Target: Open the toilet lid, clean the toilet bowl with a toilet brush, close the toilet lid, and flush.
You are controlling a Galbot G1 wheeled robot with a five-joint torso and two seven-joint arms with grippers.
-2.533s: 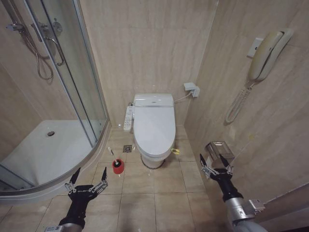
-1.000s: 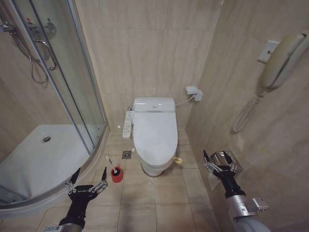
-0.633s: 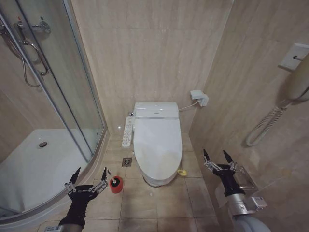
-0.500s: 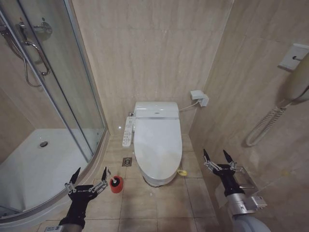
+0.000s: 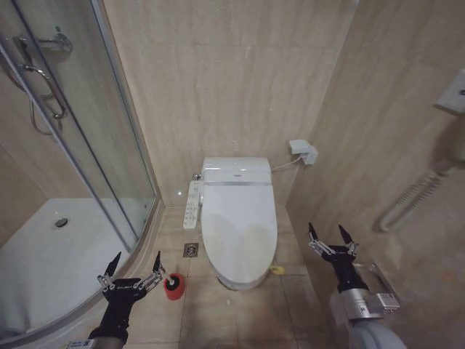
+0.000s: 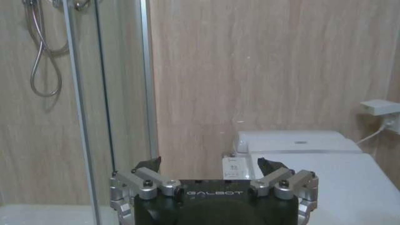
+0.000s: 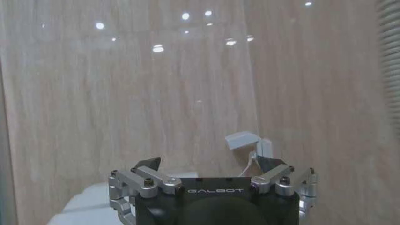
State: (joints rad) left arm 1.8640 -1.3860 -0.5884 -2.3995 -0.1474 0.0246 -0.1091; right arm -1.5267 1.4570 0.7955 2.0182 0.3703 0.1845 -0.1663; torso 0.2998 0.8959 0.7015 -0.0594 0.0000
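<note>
Currently, status by item:
toilet lid (image 5: 240, 229): down and shut, centre of the head view, lower middle. Glossy white plastic, so likely slick; probably light and stiff, hinged at the back under the tank end. Best hold looks like the front lip or the yellow-green strap (image 5: 277, 270) showing at its lower right edge by the floor. The strap is soft and should give better purchase than bare plastic.
toilet bowl (image 5: 234, 279): under the lid, only the front base shows. Ceramic, rigid, fixed; nothing to grip.
button panel (image 5: 192, 201): narrow white strip just left of the lid. Light press only, I'd guess.
toilet brush (image 5: 158, 262): lower left of centre, its slim pale handle leaning up and left out of the red holder (image 5: 174, 286) on the floor tiles. Judged light; the thin handle could slip or twist, so take it mid-handle, and the holder may lift with it.
left gripper (image 5: 131, 270): lower left of the head view, fingers spread wide, holding nothing, close to the brush holder but apart from it.
right gripper (image 5: 332, 239): lower right, fingers spread wide, holding nothing, right of the lid and apart from it.
shower enclosure (image 5: 80, 189): glass door at left, well apart from the toilet.
</note>
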